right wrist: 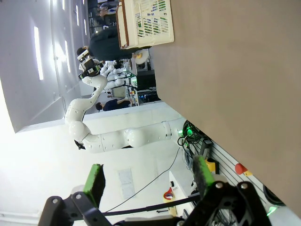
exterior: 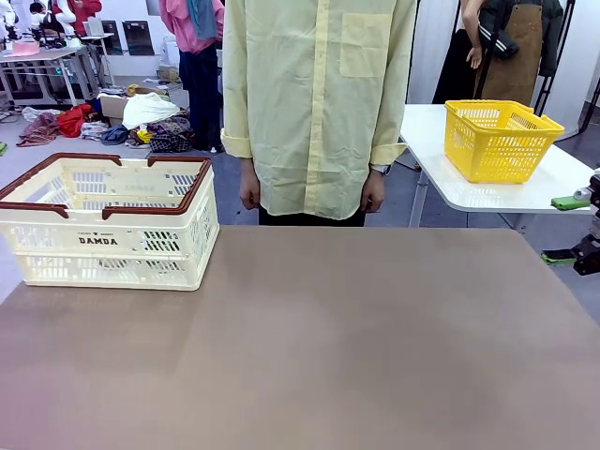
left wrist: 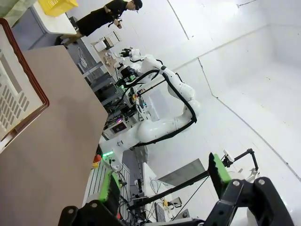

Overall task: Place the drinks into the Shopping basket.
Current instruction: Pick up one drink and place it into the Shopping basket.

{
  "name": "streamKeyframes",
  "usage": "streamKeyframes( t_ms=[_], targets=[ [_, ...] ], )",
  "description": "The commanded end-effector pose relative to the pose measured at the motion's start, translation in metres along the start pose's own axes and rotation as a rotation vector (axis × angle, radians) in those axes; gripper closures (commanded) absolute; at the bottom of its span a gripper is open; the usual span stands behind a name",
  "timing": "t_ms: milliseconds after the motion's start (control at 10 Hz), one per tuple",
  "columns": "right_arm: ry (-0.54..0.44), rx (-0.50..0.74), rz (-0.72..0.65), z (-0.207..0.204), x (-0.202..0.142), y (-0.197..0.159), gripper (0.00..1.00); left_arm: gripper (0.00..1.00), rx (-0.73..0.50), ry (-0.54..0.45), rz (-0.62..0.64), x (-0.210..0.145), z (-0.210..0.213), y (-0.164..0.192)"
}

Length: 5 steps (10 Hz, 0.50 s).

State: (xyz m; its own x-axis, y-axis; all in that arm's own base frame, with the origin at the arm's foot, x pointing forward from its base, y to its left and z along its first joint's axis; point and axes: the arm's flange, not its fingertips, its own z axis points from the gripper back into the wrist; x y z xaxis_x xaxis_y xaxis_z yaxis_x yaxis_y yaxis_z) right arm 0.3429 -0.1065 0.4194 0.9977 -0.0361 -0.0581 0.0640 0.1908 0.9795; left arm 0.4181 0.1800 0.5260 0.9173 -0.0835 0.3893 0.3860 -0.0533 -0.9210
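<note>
The drinks are out of view. The Shopping basket, cream-white with a brown rim and "DAMDA" on its side, stands on the table's far left; it also shows at the left edge in the left wrist view and at the top in the right wrist view. My right gripper hangs open off the table's right edge, green pads apart. In the wrist views my left gripper and right gripper are both open, with nothing between their fingers, each raised and looking across the table toward the other arm.
A person in a yellow shirt stands at the table's far edge with hands down at the sides. A yellow mesh basket sits on a white side table at the back right. The brown tabletop spreads wide.
</note>
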Motion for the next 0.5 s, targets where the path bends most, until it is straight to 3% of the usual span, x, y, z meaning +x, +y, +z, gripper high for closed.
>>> streamKeyframes(
  t_ms=[0, 400],
  targets=[
    [0.013, -0.01, 0.0, 0.003, -0.0006, 0.0028, 0.0, 0.0, -0.004, -0.004, 0.006, -0.0002, 0.0076, -0.0054],
    [0.013, -0.01, 0.0, 0.003, -0.0006, 0.0028, 0.0, 0.0, -0.004, -0.004, 0.006, -0.0002, 0.0076, -0.0054]
  ],
)
